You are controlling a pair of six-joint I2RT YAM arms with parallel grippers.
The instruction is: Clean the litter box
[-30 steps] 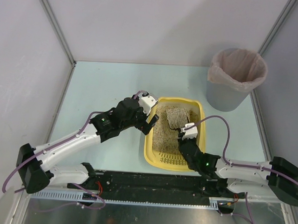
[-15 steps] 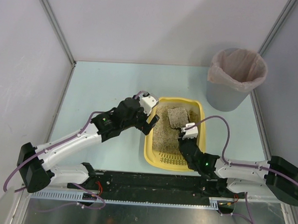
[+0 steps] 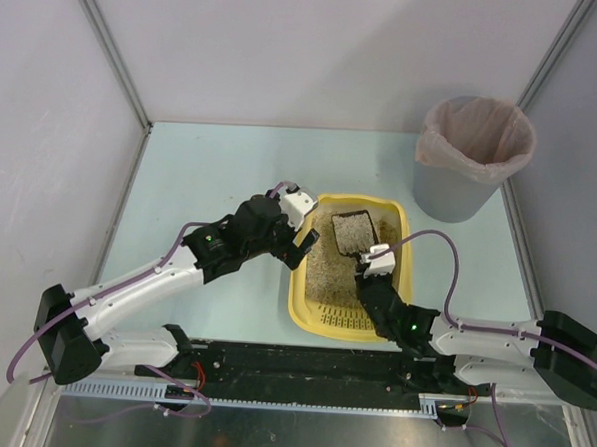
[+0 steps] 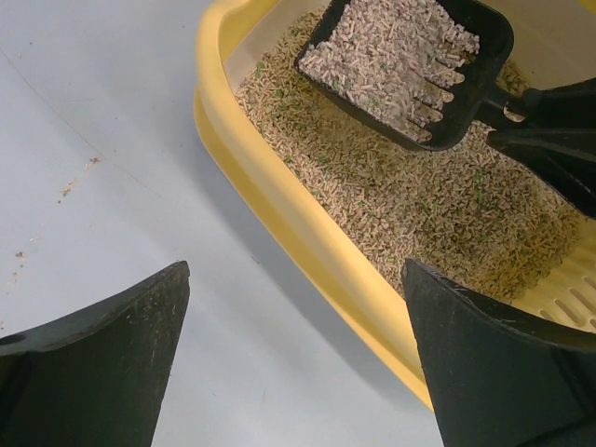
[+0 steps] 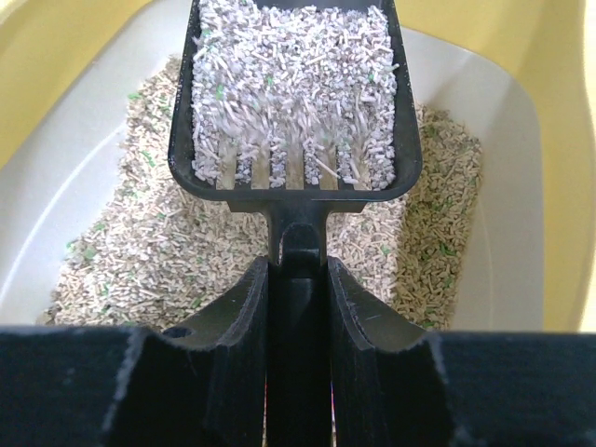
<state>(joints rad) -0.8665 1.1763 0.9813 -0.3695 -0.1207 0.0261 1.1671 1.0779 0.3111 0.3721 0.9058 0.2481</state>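
- The litter box (image 3: pixel 301 284), a shallow yellow tray on the pale table (image 3: pixel 211 169), lies straight ahead of the right gripper (image 5: pixel 298 270) and just inside the reach of the left one. Its slotted end is nearest the arms.
- The right gripper's two fingers are clamped tight on the handle of a black slotted scoop (image 5: pixel 298 199), which juts forward from the hand so the blade stays roughly level and the load does not spill.
- Just beyond those fingers the scoop rides clear above the bed of beige litter (image 5: pixel 140 251), heaped with paler pellets. Blur at the slots suggests loose grains are dropping back through, the point of lifting it over the tray.
- The left gripper (image 4: pixel 294 289) hovers at the tray's left long rim with its jaws spread wide and nothing between them. It appears to be waiting there idle, though whether a finger touches the rim cannot be told.
- Farther off, ahead and to the right of the scoop hand and well apart from the tray, stands the grey bin (image 3: pixel 460 197) with its pinkish liner, mouth open, the likely destination for the load.
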